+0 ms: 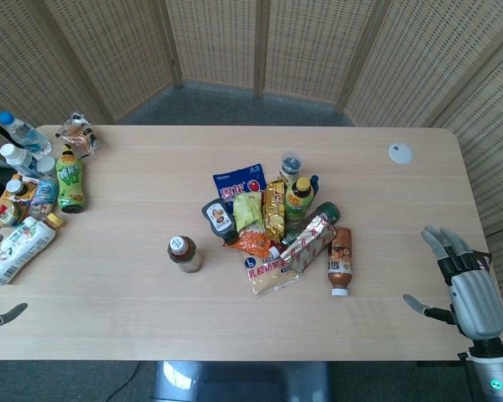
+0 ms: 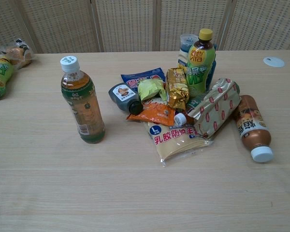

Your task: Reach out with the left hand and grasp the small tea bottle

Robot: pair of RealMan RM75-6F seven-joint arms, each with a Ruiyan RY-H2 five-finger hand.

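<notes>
The small tea bottle stands upright left of the table's middle, with a white cap and amber tea inside; in the chest view the tea bottle is alone on bare wood. My left hand shows only as grey fingertips at the left edge of the head view, spread apart, holding nothing and far left of the bottle. At the table's right front edge my right hand hovers with fingers apart and empty. Neither hand appears in the chest view.
A heap of snack packets lies right of the tea bottle, with an upright green bottle and a brown bottle on its side. Several bottles and packets crowd the table's left end. A white disc lies far right.
</notes>
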